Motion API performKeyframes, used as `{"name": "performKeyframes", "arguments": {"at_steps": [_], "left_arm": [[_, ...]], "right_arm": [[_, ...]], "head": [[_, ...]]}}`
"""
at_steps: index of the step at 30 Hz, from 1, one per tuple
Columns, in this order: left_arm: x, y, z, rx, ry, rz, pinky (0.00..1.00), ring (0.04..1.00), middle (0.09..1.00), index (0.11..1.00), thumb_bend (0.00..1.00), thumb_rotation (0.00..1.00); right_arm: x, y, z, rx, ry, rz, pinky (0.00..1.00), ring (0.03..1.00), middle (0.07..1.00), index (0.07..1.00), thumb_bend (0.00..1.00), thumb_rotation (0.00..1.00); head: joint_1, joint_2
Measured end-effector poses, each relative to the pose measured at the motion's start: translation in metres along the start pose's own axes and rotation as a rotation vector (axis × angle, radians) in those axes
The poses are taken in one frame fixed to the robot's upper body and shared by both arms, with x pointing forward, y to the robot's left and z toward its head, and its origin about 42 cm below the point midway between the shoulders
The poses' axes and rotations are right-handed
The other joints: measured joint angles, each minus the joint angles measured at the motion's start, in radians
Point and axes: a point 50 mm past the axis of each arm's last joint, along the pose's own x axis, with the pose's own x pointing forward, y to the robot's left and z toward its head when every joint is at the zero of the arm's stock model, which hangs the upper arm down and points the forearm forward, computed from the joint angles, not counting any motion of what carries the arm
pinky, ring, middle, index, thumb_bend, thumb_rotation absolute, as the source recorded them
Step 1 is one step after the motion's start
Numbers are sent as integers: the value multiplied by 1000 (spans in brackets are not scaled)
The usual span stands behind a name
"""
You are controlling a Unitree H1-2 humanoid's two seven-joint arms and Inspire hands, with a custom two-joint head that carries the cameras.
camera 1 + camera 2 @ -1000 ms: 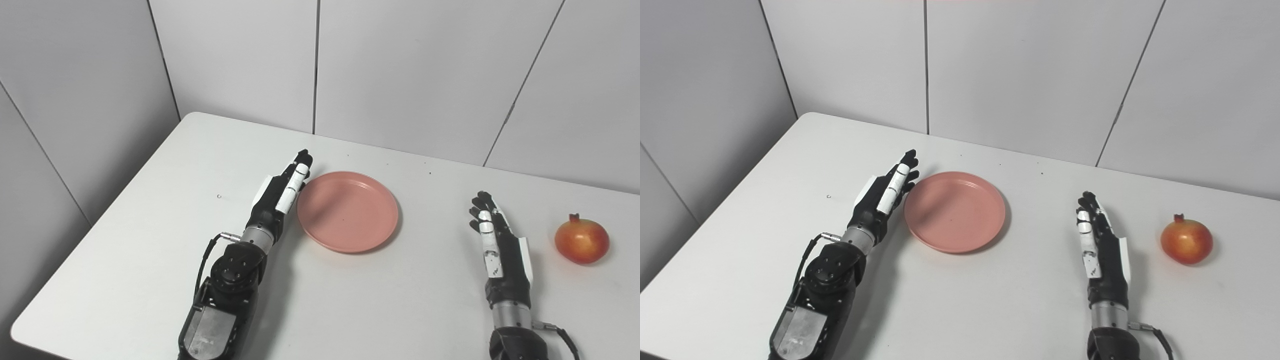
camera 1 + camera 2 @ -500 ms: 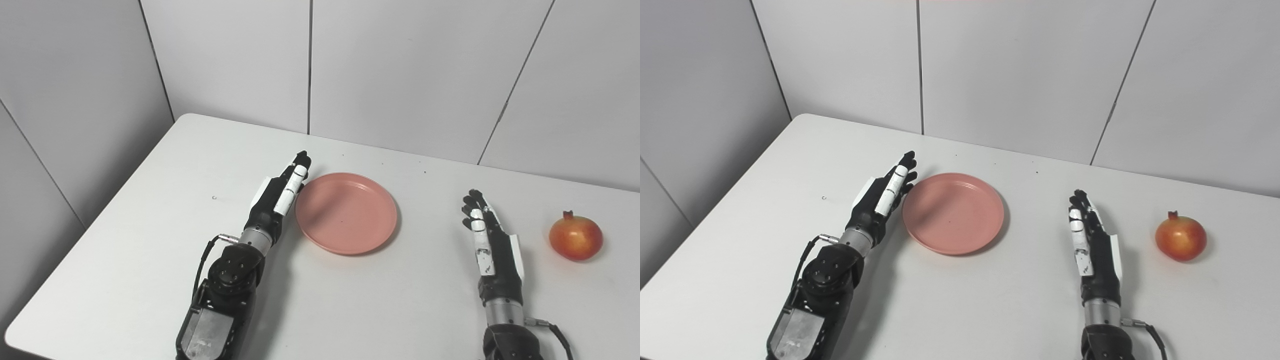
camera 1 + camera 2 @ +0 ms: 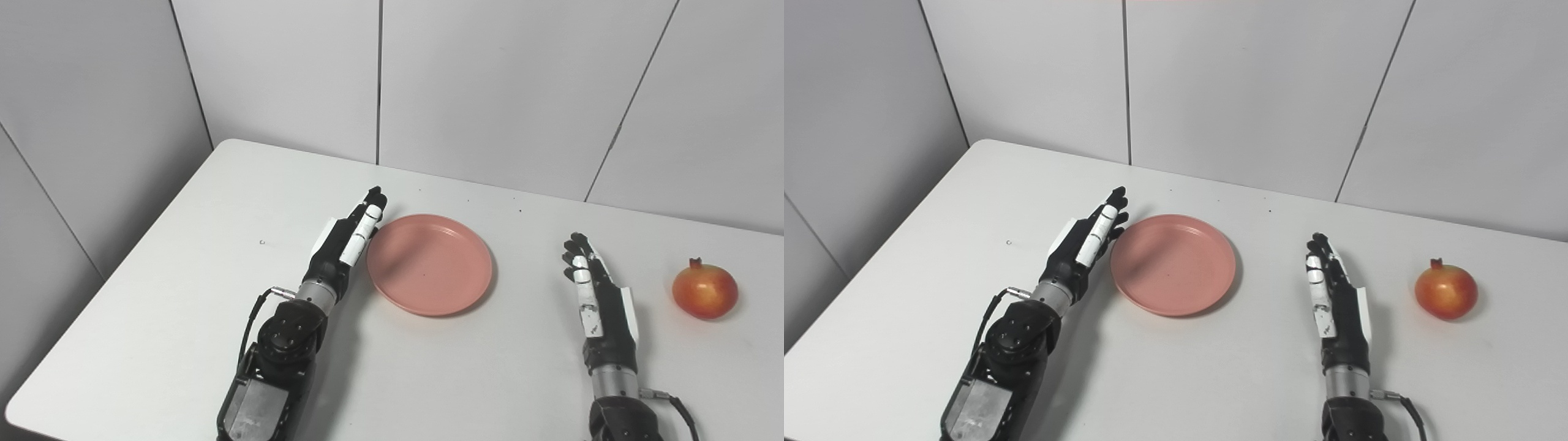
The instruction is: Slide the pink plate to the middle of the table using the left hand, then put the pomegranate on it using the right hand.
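The pink plate [image 3: 430, 264] lies flat and empty on the white table [image 3: 184, 294], a little left of the table's middle. My left hand [image 3: 344, 242] stands on edge with straight fingers, pressed against the plate's left rim, holding nothing. The red-and-yellow pomegranate [image 3: 705, 292] sits on the table at the far right. Between plate and fruit, my right hand [image 3: 597, 297] is open with fingers straight, well apart from the pomegranate and touching nothing but the table.
Grey wall panels [image 3: 490, 92] rise directly behind the table's far edge. The table's left edge [image 3: 110, 282] runs diagonally toward the near left corner.
The camera shifted slightly between the earliest frames. My left hand has nudged the plate a little to the right. The right hand has drifted slightly left and the pomegranate stays where it was.
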Motion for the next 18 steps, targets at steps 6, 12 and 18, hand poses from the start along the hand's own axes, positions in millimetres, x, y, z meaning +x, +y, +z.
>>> {"name": "performKeyframes", "arguments": {"at_steps": [6,12,18], "left_arm": [[-1,-1,-1,-2,1,-8,942,962,982,976,672,1000],[-2,-4,-2,-1,4,-24,936,961,985,974,684,1000],[-2,-6,-2,0,5,-30,934,958,980,973,678,1000]], "right_arm": [[0,1,0,-7,1,5,900,893,894,893,435,1000],[0,3,0,-6,10,4,883,888,887,888,422,999],[0,4,0,-9,9,3,880,881,880,887,424,998]], "head": [[-3,0],[-8,2],[-9,3]]}}
